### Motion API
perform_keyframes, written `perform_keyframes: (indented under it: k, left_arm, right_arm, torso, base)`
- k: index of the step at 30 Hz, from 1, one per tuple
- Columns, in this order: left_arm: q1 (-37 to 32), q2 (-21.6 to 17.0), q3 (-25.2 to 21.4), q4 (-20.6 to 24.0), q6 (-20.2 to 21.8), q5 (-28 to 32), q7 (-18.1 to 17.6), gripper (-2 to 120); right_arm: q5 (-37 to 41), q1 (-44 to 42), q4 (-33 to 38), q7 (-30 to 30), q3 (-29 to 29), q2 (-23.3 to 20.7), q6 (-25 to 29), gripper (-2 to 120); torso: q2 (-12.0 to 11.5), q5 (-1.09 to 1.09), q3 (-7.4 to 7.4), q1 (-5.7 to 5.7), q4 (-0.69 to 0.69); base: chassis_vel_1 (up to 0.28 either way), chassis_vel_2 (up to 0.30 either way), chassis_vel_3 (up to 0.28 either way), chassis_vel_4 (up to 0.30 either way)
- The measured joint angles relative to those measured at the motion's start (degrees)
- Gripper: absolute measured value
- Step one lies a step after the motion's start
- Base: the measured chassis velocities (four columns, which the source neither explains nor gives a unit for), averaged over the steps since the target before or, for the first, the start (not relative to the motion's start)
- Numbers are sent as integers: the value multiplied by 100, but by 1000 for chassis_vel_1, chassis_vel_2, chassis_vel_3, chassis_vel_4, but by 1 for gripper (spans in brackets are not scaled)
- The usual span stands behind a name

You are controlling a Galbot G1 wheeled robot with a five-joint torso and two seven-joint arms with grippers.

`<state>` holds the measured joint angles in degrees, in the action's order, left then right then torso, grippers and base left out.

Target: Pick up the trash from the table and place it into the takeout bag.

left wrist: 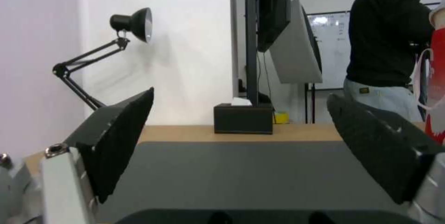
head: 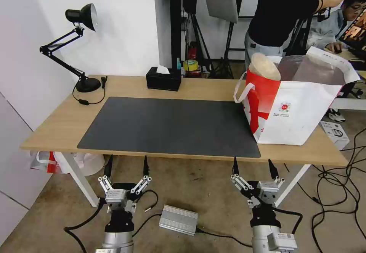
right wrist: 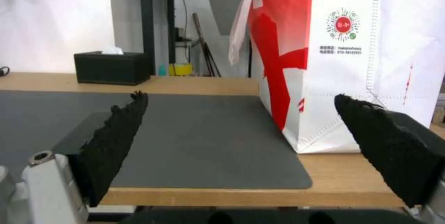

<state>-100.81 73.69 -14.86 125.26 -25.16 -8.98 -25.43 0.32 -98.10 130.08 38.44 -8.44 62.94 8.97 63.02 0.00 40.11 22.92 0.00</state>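
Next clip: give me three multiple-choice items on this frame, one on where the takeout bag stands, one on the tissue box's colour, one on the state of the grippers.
1. Where does the takeout bag stand on the table?
A. At the robot's right end
B. At the robot's left end, by the lamp
C. On the floor

2. What colour is the tissue box?
A. White
B. Black
C. Red

3. How are the left gripper and right gripper?
A. Both shut on cups
B. Left open, right holding the bag
C. Both open and holding nothing

Key: 1 A, the bag stands partly on the mat's right edge; 2 B, the box by the far edge is black; 3 C, both hang before the near table edge with fingers spread.
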Motion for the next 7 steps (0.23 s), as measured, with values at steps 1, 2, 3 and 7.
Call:
perform_keyframes:
  k: [1,2,3,7]
  left_arm:
    - [0,0,0,0,0,0,0,100]
    - [0,0,0,0,0,0,0,100]
    - [0,0,0,0,0,0,0,100]
    - [1,0,0,1,0,1,0,100]
  right_arm:
    - [0,0,0,0,0,0,0,100]
    - [0,0,0,0,0,0,0,100]
    - [0,0,0,0,0,0,0,100]
    - [0,0,0,0,0,0,0,100]
  torso:
    - [0,0,0,0,0]
    - [0,0,0,0,0]
    - [0,0,0,0,0]
    - [0,0,0,0,0]
  base:
    - [0,0,0,0]
    - [0,0,0,0]
    - [0,0,0,0]
    - [0,0,0,0]
